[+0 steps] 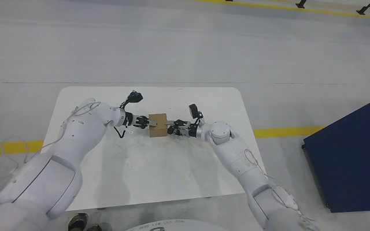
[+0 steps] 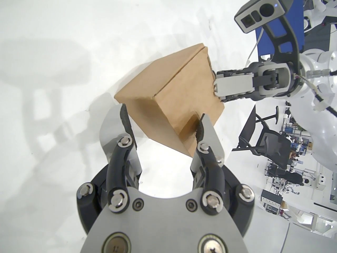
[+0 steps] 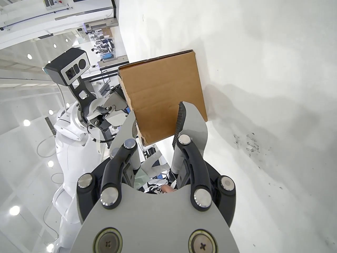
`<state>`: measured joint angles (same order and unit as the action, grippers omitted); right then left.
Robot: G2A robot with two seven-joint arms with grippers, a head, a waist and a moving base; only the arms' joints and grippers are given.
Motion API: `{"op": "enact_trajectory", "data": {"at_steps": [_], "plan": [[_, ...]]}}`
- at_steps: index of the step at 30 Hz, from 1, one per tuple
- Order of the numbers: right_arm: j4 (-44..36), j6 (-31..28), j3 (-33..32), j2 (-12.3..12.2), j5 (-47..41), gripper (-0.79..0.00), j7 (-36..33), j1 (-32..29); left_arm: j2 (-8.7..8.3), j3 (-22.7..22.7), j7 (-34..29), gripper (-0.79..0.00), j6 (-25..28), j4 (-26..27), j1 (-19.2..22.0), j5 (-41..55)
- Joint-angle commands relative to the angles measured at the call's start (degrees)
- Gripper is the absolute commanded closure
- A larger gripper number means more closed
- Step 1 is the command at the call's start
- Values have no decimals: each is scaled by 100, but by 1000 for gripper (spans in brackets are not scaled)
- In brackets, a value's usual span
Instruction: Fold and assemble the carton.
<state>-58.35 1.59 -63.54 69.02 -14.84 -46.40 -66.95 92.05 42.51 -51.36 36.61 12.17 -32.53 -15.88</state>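
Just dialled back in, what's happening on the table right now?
Both arms are on the brown cardboard carton in the middle of the white table. The left end effector grips it across one corner; the right end effector sits at the opposite side, against a panel. The carton looks largely formed, a flap seam showing on one face.

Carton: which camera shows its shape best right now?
Left wrist view: the carton shows three faces meeting at a corner. Right wrist view gives one flat side; top view a small brown box from above.

No legible text — none readable.
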Motion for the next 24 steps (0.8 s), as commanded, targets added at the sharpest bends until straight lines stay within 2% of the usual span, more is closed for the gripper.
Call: {"op": "enact_trajectory", "data": {"at_steps": [1,5,7,12,17,24], "plan": [[-25,-9,-1,-1,5,-320,6,-3,1,2,-5,-453,-3,0,0,-7],[-81,-28,-42,-9,-37,-440,-5,0,1,6,1,-459,8,-1,2,-24],[-109,-2,-49,-9,-54,-459,-25,28,2,8,3,-459,14,1,2,-32],[16,288,64,35,-49,-391,-35,280,1,19,-8,-462,33,-2,1,-36],[290,580,307,125,12,-360,76,536,-3,29,-11,-471,64,-7,-1,-45],[390,626,420,156,124,-326,114,585,-12,52,-24,-486,99,-9,-5,-38]]}}
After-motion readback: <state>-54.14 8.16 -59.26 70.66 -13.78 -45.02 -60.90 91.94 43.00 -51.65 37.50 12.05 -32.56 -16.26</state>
